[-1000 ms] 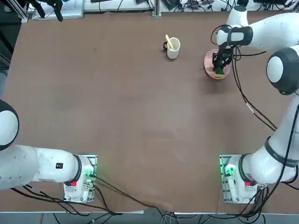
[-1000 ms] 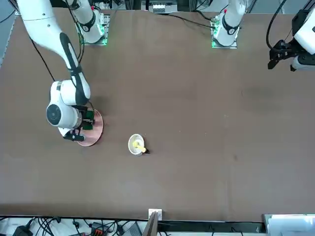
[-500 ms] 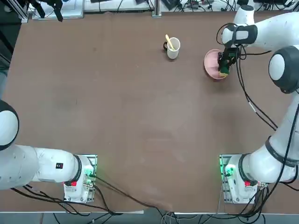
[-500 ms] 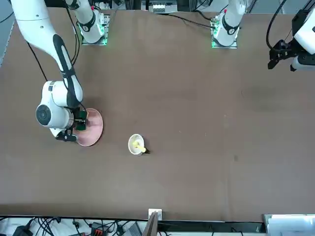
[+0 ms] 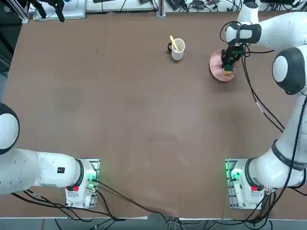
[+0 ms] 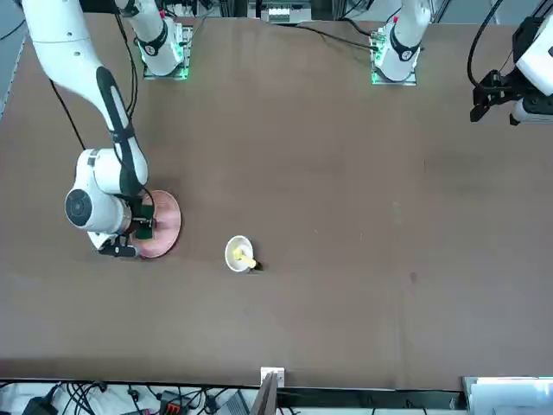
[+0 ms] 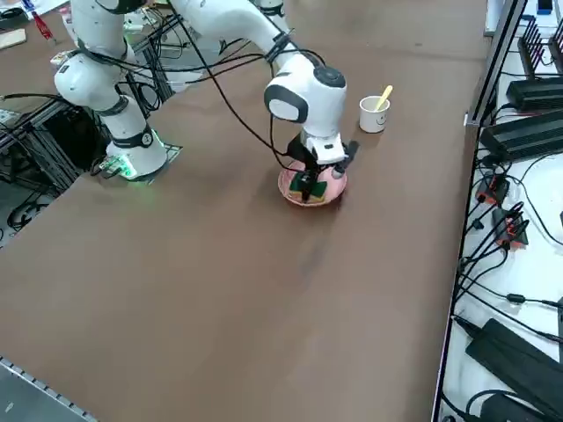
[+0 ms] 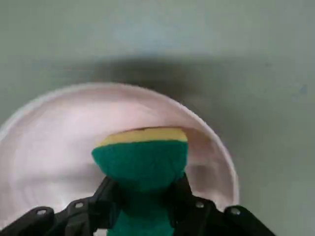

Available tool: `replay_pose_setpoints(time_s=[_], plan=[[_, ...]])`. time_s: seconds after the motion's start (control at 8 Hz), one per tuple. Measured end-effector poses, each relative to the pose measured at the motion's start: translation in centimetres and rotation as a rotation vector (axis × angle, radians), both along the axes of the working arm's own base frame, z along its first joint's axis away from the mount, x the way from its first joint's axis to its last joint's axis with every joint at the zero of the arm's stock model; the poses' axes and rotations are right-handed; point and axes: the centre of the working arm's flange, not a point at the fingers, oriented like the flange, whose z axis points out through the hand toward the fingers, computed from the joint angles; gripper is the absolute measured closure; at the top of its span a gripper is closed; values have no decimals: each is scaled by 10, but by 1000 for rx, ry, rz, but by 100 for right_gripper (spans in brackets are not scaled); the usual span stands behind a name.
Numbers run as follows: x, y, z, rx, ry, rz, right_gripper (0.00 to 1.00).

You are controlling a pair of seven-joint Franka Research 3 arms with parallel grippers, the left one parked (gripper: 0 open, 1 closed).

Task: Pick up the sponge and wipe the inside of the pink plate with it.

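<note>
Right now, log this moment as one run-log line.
phase: wiping | right gripper: shut on sponge | sponge: held inside pink plate | white mug: on table, apart from plate

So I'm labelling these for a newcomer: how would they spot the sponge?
Find the pink plate right of the white mug. Over it, the right gripper is shut on the sponge, a small block, green with a yellow layer.
</note>
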Motion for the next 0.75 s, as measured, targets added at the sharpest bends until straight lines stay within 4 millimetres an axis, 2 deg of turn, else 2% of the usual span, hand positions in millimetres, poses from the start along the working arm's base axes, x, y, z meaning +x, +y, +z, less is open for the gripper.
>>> replay_pose_setpoints(time_s=[0.38,0.75], plan=[[13,27,1,46,-22,-26,49],[9,52,1,43,-13,-58,49]])
